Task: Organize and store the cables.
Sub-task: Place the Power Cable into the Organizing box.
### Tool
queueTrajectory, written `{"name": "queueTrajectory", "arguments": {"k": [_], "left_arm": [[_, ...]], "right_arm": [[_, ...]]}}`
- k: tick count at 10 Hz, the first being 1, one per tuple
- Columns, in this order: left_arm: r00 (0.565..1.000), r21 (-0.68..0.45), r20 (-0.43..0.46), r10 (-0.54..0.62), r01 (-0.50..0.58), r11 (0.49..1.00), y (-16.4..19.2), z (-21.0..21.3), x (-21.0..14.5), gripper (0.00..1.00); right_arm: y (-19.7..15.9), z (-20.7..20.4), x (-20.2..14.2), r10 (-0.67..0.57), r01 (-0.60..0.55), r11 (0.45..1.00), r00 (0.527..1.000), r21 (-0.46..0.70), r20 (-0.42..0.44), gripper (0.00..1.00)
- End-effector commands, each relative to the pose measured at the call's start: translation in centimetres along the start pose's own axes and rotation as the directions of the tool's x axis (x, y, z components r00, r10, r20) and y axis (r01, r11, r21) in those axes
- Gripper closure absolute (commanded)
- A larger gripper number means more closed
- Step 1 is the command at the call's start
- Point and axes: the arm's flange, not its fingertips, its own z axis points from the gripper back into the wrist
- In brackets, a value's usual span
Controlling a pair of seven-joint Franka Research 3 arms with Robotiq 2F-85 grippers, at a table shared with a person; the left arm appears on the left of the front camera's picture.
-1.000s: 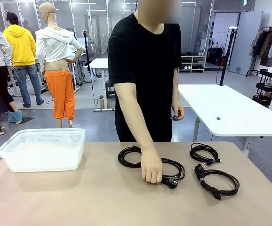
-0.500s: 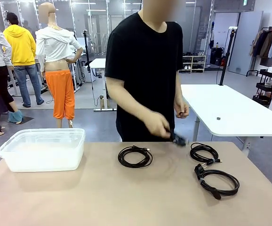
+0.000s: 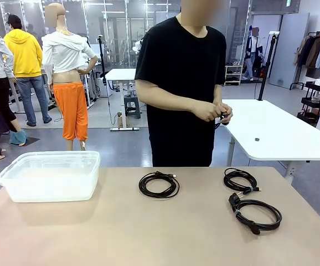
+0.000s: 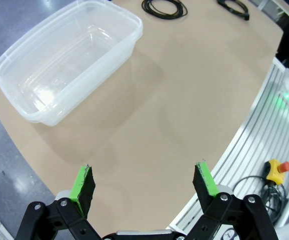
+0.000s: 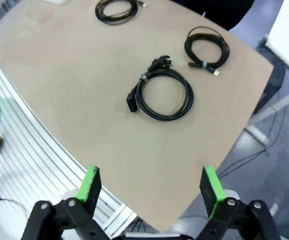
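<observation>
- Cable count on the tan table top (image 3: 121, 238): you now have three thin black coiled cables lying there. A second ago there were four, with the large centre one under the person's hand.
- That cord has left the table. The person's two hands (image 3: 215, 112) meet at waist height around a small dark item, too small to identify. Judgement: they are tidying it before storage.
- Remaining: small round coil (image 3: 159, 184) mid-table, second coil (image 3: 241, 179) far right, plug-ended coil (image 3: 257, 213) just beside it on the robot's side. All lie well apart from the clear rectangular plastic tub (image 3: 50, 175) at left, which holds no cable yet.
- Your left gripper (image 4: 143, 176): green pads spread wide, nothing between them, hanging over bare table near the tub.
- Your right gripper (image 5: 150, 179): fingers wide apart, empty, above the table edge with the plug-ended coil ahead.
</observation>
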Motion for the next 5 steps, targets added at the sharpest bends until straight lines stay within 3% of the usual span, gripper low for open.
{"name": "queueTrajectory", "arguments": {"k": [1,4,5], "left_arm": [[1.0,-0.006,0.009,-0.004,0.005,1.0,0.0,0.0,0.0,0.0],[1.0,-0.006,0.009,-0.004,0.005,1.0,0.0,0.0,0.0,0.0],[1.0,-0.006,0.009,-0.004,0.005,1.0,0.0,0.0,0.0,0.0]], "right_arm": [[0.5,-2.3,5.0,-0.079,0.078,0.997,0.985,-0.015,-0.155,0.0],[2.8,-8.8,10.2,-0.176,0.165,0.984,0.942,-0.063,-0.286,0.0],[3.4,-11.8,11.1,-0.271,0.237,0.961,0.911,-0.142,-0.31,0.0]]}}
